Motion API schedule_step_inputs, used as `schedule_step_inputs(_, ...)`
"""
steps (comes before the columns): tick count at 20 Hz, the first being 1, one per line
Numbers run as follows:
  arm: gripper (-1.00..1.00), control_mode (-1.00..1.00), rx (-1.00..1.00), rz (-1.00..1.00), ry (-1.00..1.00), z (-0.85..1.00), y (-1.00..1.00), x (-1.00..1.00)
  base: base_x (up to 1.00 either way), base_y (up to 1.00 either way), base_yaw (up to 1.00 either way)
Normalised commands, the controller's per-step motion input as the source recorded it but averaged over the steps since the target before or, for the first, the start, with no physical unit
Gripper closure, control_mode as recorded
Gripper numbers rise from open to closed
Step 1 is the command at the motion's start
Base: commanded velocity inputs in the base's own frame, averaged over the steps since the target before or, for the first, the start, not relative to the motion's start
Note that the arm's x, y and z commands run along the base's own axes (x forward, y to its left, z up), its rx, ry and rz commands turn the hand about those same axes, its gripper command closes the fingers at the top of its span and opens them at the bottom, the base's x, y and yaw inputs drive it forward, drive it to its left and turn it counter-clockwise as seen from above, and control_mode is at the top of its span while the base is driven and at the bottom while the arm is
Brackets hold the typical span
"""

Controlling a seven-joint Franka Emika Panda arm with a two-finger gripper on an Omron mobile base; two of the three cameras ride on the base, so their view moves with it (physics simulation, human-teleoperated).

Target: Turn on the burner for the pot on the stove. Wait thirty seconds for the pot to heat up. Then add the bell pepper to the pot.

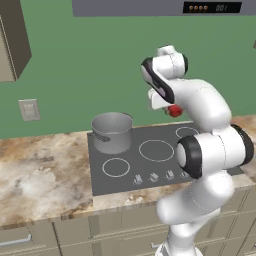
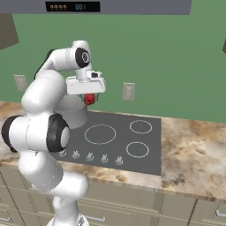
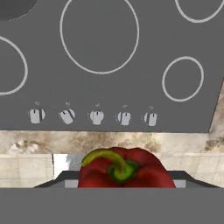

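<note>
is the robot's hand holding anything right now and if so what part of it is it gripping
Yes, the hand holds the red bell pepper in the air above the stove. It grips the pepper's body from the sides; the green stem points toward the hand camera.

marbled counter (image 1: pixel 40 175) carries the stove (image 1: pixel 150 170); pot (image 1: pixel 112 131) on it

The arm (image 1: pixel 200 150) is glossy white with rounded segments, dark black rings at the joints (also black end caps)
</note>
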Motion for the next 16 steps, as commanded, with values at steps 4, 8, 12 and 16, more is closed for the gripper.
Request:
schedule_step_inputs(4,1.00,-1.00,0.00,0.11,0.10,-0.03,1.00,0.25,0.00,0.00,0.00)
schedule_step_inputs(8,1.00,-1.00,0.01,0.10,0.04,0.00,0.93,0.38,0.00,0.00,0.00)
schedule_step_inputs(12,1.00,-1.00,0.02,0.09,0.02,0.00,0.80,0.50,0.00,0.00,0.00)
schedule_step_inputs(16,1.00,-1.00,0.03,0.09,0.06,-0.04,0.74,0.53,0.00,0.00,0.00)
